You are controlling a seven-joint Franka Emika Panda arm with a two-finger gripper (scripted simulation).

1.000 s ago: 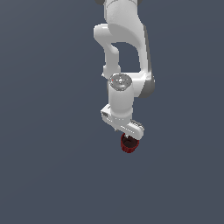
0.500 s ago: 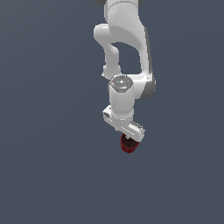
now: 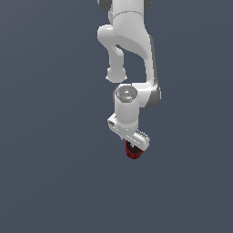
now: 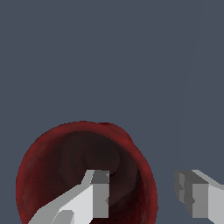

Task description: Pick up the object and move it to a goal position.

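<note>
The object is a small dark red cup [image 3: 133, 153] with a dark hollow centre, standing on the grey floor directly under the white arm. In the wrist view the cup [image 4: 52, 153] fills the lower half, seen from above. My gripper [image 3: 134, 146] is down at the cup's top. In the wrist view the gripper [image 4: 142, 192] straddles the cup's rim: one finger [image 4: 98, 197] is inside the hollow and the other finger [image 4: 197, 197] is outside, apart from the wall. The jaws are open and there is a gap on both sides of the wall.
Plain grey floor [image 3: 45, 182] lies all around the arm. No other objects, containers or edges show in either view.
The arm's wrist has sunk slightly toward the cup. The cup has not moved.
</note>
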